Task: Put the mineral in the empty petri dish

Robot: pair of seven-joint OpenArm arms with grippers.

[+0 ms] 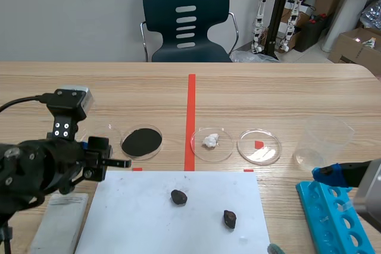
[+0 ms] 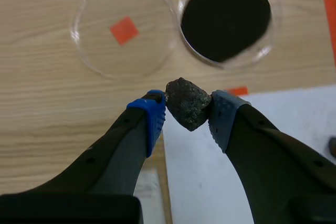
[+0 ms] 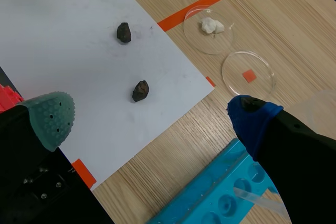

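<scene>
Mineral (image 2: 188,103) is pinched tight in the left gripper (image 2: 189,109), near the empty petri dish (image 2: 105,51). At the scene view's left, the arm (image 1: 36,171) hides it. Right gripper (image 3: 152,116) is wide open, empty.

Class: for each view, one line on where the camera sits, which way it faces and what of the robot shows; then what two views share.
Scene view: between the arms, facing across the table toward the chair; left arm shows.
Left wrist view: on the left arm, looking down past left claw, shut on a mineral.
Right wrist view: looking down past open right claw at white paper.
Shared: scene and right wrist views show the white-lump petri dish.
</scene>
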